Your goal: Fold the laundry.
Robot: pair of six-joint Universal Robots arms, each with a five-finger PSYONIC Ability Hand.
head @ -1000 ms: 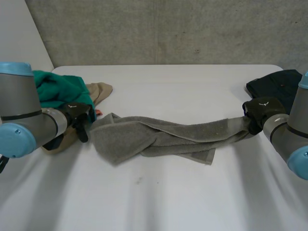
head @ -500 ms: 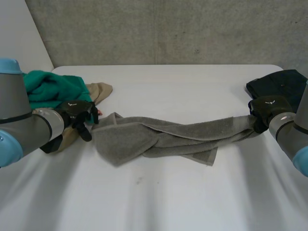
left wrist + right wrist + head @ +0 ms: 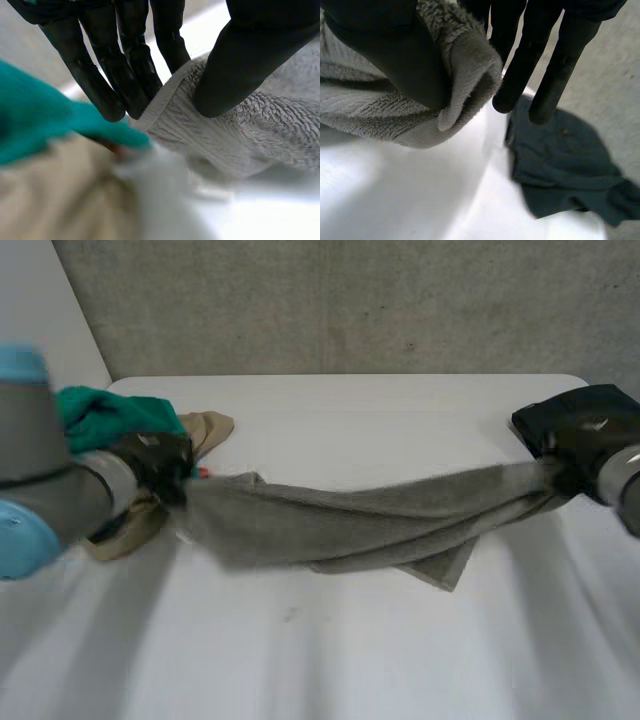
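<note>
On white table: one grey fluffy towel, stretched. Its left end pinched by left hand, right end by right hand. Left: one green cloth, one beige cloth. Right: one dark blue cloth.

We see the grey towel as thick terry cloth, its looped pile rough and matt, with a flatter woven band along the hem. The green cloth looks soft and fuzzy to us, the beige cloth thinner and smoother. The dark cloth reads as a flat, matt weave. The left hand and right hand have a smooth black skin with a dull sheen, like rubber or plastic. The white table is smooth and faintly glossy; the wall is rough grey concrete
</note>
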